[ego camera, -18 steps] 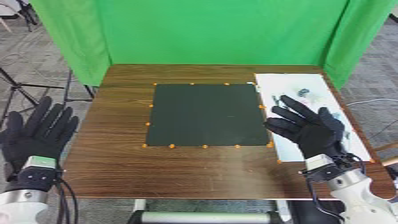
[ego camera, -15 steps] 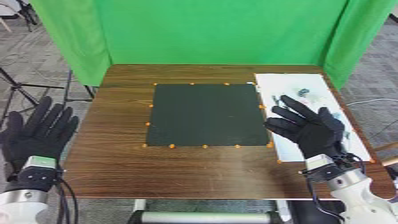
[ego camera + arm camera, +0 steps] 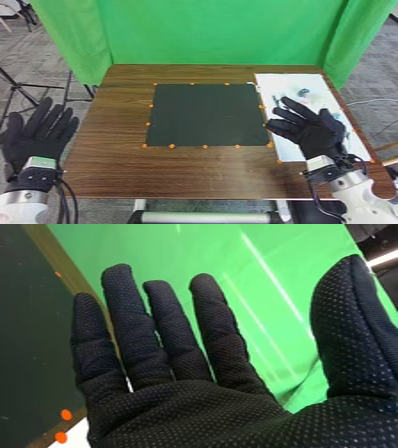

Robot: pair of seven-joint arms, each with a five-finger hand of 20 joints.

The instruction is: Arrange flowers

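My right hand [image 3: 318,134] is over the white sheet [image 3: 291,147] on the table's right side, its fingers straight and spread with nothing held. In the right wrist view, that same hand [image 3: 195,411] has extended fingers and the thumb set apart. Small dark and pale items [image 3: 303,92] lie on the sheet beyond the fingertips, too small to identify, and the hand covers part of the sheet. My left hand [image 3: 35,137] is off the table's left edge, palm showing and fingers straight.
A dark square mat [image 3: 206,115] edged with orange dots lies mid-table on the brown wooden table [image 3: 191,172]. Behind the table hangs a green curtain [image 3: 222,32]. Tripod legs stand on the floor at the left.
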